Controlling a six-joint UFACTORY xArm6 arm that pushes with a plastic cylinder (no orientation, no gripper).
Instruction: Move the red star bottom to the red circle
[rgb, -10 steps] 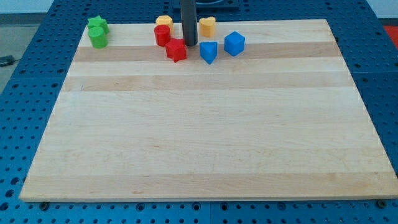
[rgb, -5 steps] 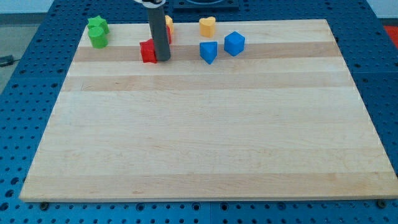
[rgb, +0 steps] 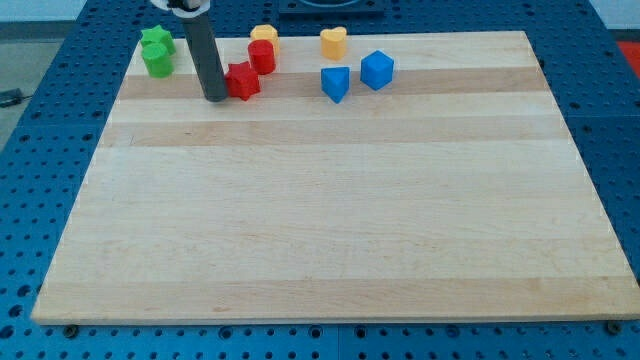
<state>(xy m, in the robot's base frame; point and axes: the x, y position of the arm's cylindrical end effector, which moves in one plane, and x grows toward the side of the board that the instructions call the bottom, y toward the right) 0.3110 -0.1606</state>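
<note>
Camera view: my tip (rgb: 215, 98), fingerless and gripping nothing, is now sitting left of the red plastic star (rgb: 242, 80), which has slid bottom-left of the red cylinder circle (rgb: 263, 56).

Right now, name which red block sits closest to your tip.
The red star: it sits right beside my tip, on its right; the red circle lies farther up.

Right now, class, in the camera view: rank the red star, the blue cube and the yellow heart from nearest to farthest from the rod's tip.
From my tip:
1. Red star, just to the view's right of the tip.
2. Yellow heart, further right, near the board's top edge.
3. Blue cube, farthest to the view's right.
</note>
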